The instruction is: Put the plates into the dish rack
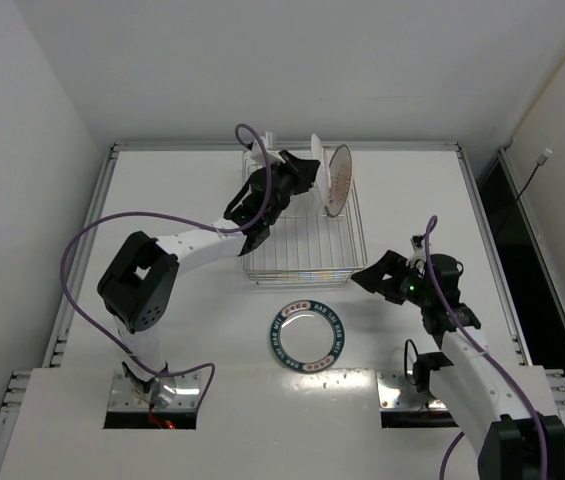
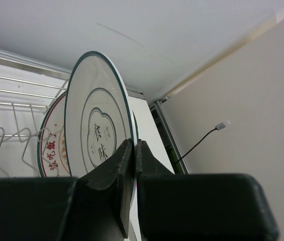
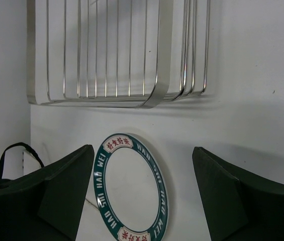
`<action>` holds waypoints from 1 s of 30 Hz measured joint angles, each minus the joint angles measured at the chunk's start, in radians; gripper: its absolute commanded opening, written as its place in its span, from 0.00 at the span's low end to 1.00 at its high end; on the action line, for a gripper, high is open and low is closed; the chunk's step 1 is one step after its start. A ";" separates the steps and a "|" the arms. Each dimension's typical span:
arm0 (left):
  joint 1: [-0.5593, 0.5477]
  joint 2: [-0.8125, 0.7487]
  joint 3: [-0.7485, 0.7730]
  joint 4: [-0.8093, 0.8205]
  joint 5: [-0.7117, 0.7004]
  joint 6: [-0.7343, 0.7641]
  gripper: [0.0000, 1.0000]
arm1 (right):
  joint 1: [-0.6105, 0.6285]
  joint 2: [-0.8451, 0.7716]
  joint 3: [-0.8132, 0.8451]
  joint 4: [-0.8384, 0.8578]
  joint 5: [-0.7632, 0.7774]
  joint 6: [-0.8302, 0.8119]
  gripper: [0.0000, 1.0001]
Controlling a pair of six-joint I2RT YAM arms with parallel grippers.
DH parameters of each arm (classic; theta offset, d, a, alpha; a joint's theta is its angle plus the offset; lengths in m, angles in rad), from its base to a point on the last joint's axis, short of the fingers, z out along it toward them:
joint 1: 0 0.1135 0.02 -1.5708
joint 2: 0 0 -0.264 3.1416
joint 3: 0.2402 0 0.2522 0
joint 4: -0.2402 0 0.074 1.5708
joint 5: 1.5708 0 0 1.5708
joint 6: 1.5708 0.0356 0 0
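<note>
The dish rack point(image 1: 302, 250) is a silver wire basket at the back middle of the table. The plate with orange stripes point(image 1: 339, 180) stands on edge in its far right end. My left gripper point(image 1: 307, 172) is shut on the rim of the whitish plate point(image 2: 94, 125) with dark characters, holding it upright just left of the striped plate point(image 2: 50, 150). The teal-rimmed plate point(image 1: 308, 335) lies flat on the table in front of the rack. My right gripper point(image 1: 367, 277) is open and empty, right of that plate point(image 3: 131, 188) and above the table.
The rack's upright prongs point(image 2: 11, 135) show left of the held plate. The rack's near corner point(image 3: 152, 98) lies beyond the teal plate. A raised rail point(image 1: 477, 200) edges the table's right side, and walls close in behind.
</note>
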 measured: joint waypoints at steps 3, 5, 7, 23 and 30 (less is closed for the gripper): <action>0.000 0.000 0.000 -0.013 -0.013 0.008 0.00 | 0.000 0.001 -0.002 0.000 0.000 0.000 0.77; 0.000 0.000 0.000 -0.025 -0.020 0.012 0.00 | 0.000 0.001 -0.002 0.000 0.000 0.000 0.77; 0.000 0.000 0.000 -0.032 -0.024 0.013 0.00 | 0.000 0.001 -0.002 0.000 -0.001 0.000 0.77; -0.005 0.036 0.020 -0.048 -0.029 0.029 0.00 | 0.000 0.010 -0.002 0.006 -0.011 0.000 0.77; -0.022 0.033 0.068 -0.042 -0.031 0.053 0.00 | 0.000 0.016 -0.002 0.016 -0.016 0.000 0.77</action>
